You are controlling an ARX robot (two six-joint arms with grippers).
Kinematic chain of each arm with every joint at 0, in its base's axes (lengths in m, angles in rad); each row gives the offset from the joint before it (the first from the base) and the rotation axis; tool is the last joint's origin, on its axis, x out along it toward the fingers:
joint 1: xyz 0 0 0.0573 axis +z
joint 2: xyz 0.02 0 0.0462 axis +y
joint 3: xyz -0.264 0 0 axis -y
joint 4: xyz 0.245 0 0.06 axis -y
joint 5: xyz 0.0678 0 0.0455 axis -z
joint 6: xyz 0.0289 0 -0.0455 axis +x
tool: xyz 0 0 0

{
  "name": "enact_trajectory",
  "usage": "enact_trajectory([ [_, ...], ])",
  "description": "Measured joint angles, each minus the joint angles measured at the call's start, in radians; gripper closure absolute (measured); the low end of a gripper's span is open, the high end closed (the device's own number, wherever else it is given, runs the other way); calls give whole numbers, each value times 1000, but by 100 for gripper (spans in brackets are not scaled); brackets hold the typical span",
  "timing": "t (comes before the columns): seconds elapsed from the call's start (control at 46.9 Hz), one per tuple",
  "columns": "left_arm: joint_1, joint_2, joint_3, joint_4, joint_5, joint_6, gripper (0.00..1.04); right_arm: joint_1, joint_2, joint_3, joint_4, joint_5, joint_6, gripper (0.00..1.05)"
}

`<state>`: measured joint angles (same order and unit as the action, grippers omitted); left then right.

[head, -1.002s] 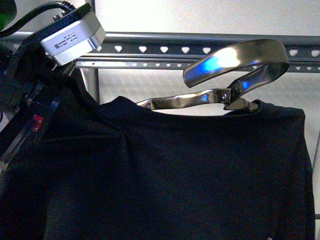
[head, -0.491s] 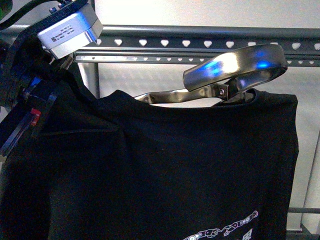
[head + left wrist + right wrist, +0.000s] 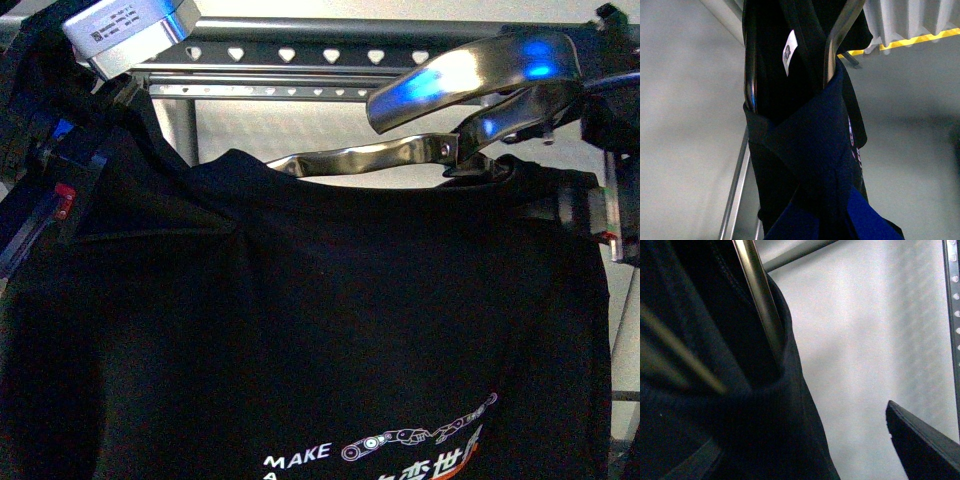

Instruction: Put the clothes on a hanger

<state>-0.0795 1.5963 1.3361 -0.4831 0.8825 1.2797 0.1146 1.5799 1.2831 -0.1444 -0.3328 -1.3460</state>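
Left pincer (image 3: pixel 807 150), its blue-covered fingers (image 3: pixel 837 117) crossed tight over a fold of the clothes (image 3: pixel 330 300) and the two bright rods under it, grips the black T-shirt at one shoulder. Right pincer (image 3: pixel 600 210) sits at the opposite shoulder. Its wrist view shows only one dark finger (image 3: pixel 925 445), clear of the cloth with bare wall between, so I cannot tell how wide it stands or whether it grips anything.

Between the two pincers the shirt hangs spread on a metal hook (image 3: pixel 470 80), whose curved top rises above the collar, nearer the right pincer. Low on the chest, white letters read "MAKE" with an "A" beneath, beside an orange-and-white print cut off by the frame edge. A white tag (image 3: pixel 786 51) lies on the cloth beyond the left pincer's fingers, its print too small to read. The dark lines on the silver box (image 3: pixel 125 28) on the left arm are also unreadable.

Behind the shirt and above both pincers runs the clothes rack (image 3: pixel 350 63), its grey top rail punched with heart-shaped holes.
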Motion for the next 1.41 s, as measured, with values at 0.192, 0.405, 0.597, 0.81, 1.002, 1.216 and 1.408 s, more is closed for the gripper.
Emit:
enact_trajectory([
  [0.192, 0, 0, 0, 0, -9, -3, 101, 12, 60, 16, 21, 21, 48, 57],
  [0.405, 0, 0, 0, 1, -6, -9, 97, -27, 69, -2, 45, 0, 56, 91],
  [0.597, 0, -11, 0, 7, 15, -10, 70, -72, 63, -63, 60, -29, 61, 101],
  [0.81, 0, -15, 0, 7, 16, -10, 34, -153, 58, -161, 39, -47, 85, 101],
  [1.002, 0, -43, -92, 254, -53, -188, 5, -219, 58, -238, 42, -62, 143, 101],
  [1.216, 44, -36, -158, 918, -543, -1295, 7, -220, -21, -264, -44, -80, 413, 101],
  [1.408, 96, -69, -150, 912, -750, -1574, 14, -176, -112, -254, -188, -58, 673, 101],
])
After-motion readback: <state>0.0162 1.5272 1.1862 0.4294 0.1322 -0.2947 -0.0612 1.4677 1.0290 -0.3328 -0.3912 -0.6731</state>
